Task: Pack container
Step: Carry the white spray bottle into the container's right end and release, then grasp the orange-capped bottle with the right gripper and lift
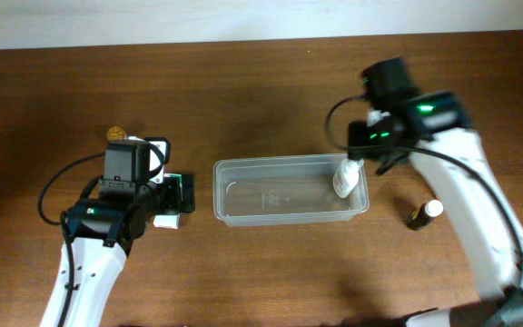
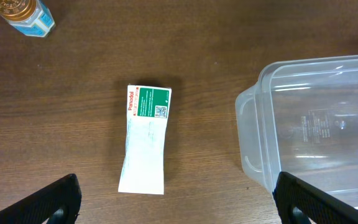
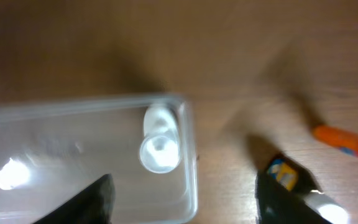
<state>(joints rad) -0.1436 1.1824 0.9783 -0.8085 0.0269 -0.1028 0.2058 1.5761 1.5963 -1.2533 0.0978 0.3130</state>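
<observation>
The clear plastic container (image 1: 280, 163) lies at the table's middle. A small white bottle (image 1: 346, 177) leans inside its right end; in the right wrist view the bottle (image 3: 160, 140) sits just inside the container's end wall (image 3: 188, 155). My right gripper (image 1: 369, 156) is open and empty above that end; its fingers (image 3: 185, 199) straddle the wall. My left gripper (image 1: 176, 193) is open over a white tube with a green label (image 2: 145, 140), left of the container (image 2: 247, 112). Its fingers (image 2: 179, 205) touch nothing.
A gold-capped small bottle (image 1: 116, 134) stands at the far left, also in the left wrist view (image 2: 23, 15). A dark bottle with a white cap (image 1: 422, 214) lies right of the container, seen too in the right wrist view (image 3: 291, 180). An orange item (image 3: 347, 140) lies beyond it.
</observation>
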